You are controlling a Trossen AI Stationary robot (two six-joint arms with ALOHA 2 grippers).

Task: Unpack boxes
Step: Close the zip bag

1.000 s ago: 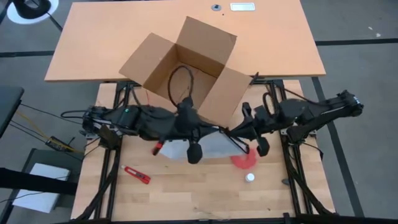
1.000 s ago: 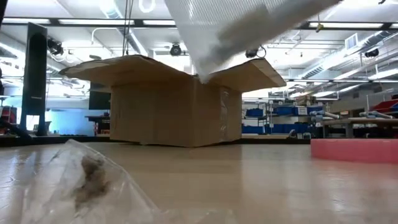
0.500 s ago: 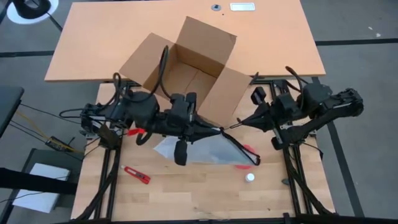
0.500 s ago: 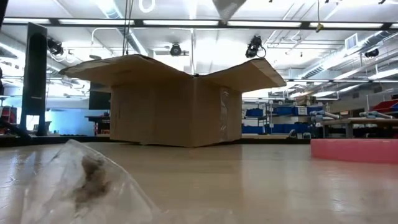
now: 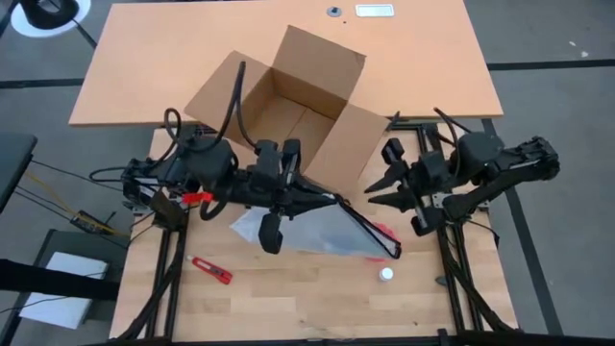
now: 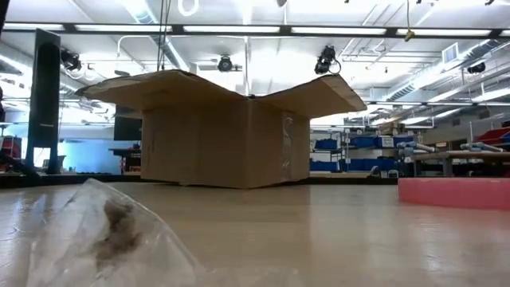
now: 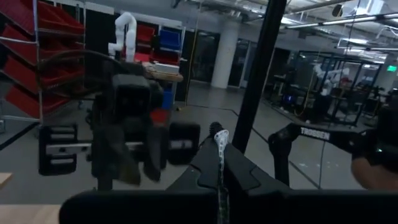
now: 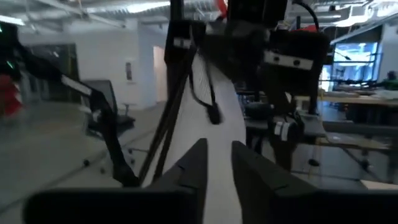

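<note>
Open cardboard carton (image 5: 288, 106) standing on the worktop (image 5: 317, 288), all four flaps spread, just beyond both grippers; left gripper (image 5: 332, 199) near the carton's near flap, fingers clamped on the edge of a clear plastic bag (image 5: 327, 231) that hangs below it; right gripper (image 5: 377, 191) facing the left one, close beside it, fingers spread apart, holding nothing; pink foam disc (image 6: 454, 193) beneath the bag's far end.

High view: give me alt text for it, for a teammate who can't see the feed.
Seen from above, the left gripper holds a clear plastic bag pinched above the wooden table, in front of the open brown cardboard box. The right gripper hangs open just to the bag's right, apart from it. A red cutter and a small white cap lie on the table.
</note>
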